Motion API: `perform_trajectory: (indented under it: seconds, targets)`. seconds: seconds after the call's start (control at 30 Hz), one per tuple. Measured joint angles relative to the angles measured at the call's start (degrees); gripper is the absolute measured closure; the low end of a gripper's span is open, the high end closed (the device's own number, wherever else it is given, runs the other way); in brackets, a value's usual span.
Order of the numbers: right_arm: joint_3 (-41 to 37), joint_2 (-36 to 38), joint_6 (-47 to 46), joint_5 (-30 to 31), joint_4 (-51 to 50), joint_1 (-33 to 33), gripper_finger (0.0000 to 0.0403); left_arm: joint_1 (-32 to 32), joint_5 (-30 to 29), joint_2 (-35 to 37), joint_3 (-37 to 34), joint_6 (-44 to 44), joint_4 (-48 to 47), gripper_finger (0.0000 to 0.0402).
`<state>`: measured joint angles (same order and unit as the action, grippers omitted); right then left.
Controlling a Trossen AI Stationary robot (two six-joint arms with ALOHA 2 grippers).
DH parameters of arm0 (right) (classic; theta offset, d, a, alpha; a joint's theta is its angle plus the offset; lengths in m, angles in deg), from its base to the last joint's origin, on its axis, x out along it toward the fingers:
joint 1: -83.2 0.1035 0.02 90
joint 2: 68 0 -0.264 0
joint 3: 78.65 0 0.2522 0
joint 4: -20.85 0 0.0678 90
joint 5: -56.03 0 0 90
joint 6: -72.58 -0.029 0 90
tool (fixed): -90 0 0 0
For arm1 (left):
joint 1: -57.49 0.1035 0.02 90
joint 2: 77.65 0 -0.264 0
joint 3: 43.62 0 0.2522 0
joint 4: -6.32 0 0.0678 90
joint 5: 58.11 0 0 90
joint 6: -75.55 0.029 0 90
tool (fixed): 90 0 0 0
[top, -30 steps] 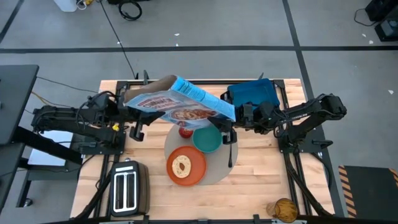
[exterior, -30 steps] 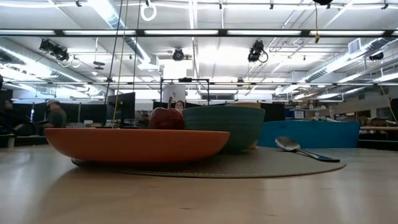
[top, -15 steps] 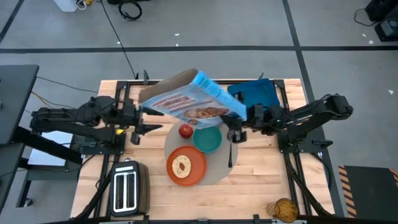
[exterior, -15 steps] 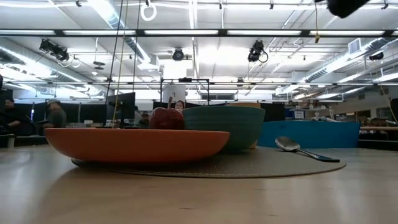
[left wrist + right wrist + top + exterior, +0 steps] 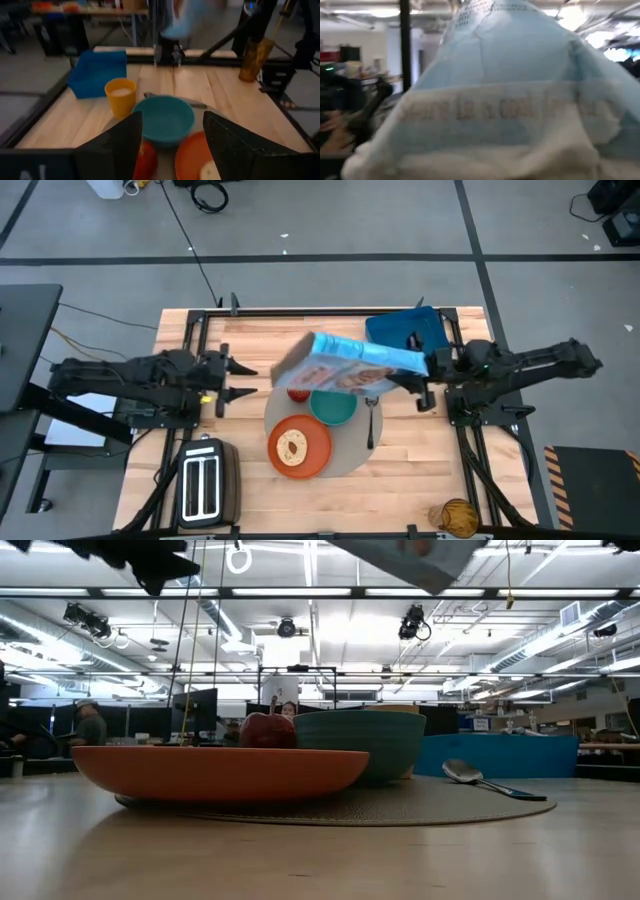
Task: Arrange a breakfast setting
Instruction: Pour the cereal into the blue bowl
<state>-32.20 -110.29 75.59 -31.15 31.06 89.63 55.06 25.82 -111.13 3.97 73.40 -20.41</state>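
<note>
Low view, nearest first, all placed from the teal bowl (image 5: 362, 743): orange plate (image 5: 220, 772) just in front and beside it on the grey-beige mat (image 5: 400, 808); red apple (image 5: 267, 730) behind the plate, near the bowl; metal spoon (image 5: 490, 780) on the mat's far side from the plate.

High view: bagel half (image 5: 293, 446) on the plate; cereal box (image 5: 350, 366) tilted in the air over the bowl and apple; a second ago both grippers carried it, now the left gripper (image 5: 232, 378) has let go and drawn back, fingers spread and empty, well clear of the bowl; right gripper (image 5: 424, 378) alone clamps the box's end beyond the spoon; judged a handover for pouring into the bowl.

Left wrist view: yellow cup (image 5: 120, 96) touching the bowl's far rim; blue tray (image 5: 95, 72) beyond.

Hidden: box opening's direction unclear; right wrist view filled by the box.
</note>
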Motion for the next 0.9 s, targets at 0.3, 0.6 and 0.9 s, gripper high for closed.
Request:
perform_trajectory:
  seconds: [0.3, 0.6, 0.9]
  targets:
    - [-2.73, 14.39, -5.47, 0.12, -22.89, -0.01, 0.0249, 0.01, -1.60, -0.58, -14.30, 1.36, 23.58, 0.0184]
    - [-2.73, 27.10, -6.53, 0.12, -42.75, -0.06, 0.0249, 0.01, -4.86, -0.65, -16.56, 0.25, 31.31, 0.0184]
    - [4.00, 26.16, -9.59, 0.34, -59.31, -0.06, 0.0250, 0.01, -5.97, -0.63, -16.59, 3.30, 38.77, 0.0184]
